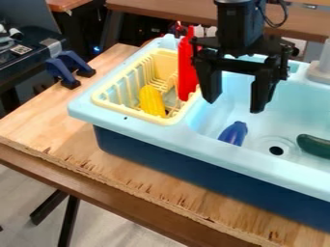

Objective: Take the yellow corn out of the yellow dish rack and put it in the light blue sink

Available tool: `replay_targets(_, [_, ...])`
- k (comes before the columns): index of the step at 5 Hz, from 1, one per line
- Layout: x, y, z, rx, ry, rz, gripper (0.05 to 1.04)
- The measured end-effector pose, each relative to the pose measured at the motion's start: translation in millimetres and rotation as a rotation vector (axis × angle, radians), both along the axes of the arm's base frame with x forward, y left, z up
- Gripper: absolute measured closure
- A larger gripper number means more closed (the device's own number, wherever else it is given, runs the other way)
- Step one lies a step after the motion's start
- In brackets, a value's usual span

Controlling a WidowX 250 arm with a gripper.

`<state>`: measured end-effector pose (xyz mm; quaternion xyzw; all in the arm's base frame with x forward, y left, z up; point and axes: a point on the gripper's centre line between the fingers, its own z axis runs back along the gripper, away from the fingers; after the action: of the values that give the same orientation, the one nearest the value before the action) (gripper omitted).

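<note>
Black two-finger tool (pixel 235 99) upper right of centre, jaws apart, empty. Blue-purple toy eggplant (pixel 234 133) lower in frame, in pale-blue plastic sink (pixel 193 137). Risk: off-centre descent rolls it; leftward drift in frame clips red bottle-like object (pixel 186 65).

A robotics lab or workshop. Evidence: robot arm (pixel 240 26) at one o'clock; blue clamps (pixel 66 68) at ten; toy sink (pixel 138 126).

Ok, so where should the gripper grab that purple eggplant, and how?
Probably from straight above, around the middle of the purple toy eggplant. It lies lengthwise toward the sink's near rim, so the gripper should close across its narrower width, clear of that wall.
</note>
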<state>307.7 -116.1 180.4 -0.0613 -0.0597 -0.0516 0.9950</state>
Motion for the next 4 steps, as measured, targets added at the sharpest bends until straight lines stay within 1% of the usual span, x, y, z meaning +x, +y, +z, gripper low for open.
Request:
replay_targets(1, [-1.6, 0.8, -9.4, 0.012, 0.033, -0.001, 0.078])
replay_targets(2, [-5.9, 15.7, -4.2, 0.066, 0.044, -0.009, 0.078])
replay_targets(3, [-13.3, 19.1, 17.1, 0.079, -0.017, -0.023, 0.078])
replay_targets(4, [-20.2, 27.8, 22.8, 0.086, 0.006, -0.015, 0.078])
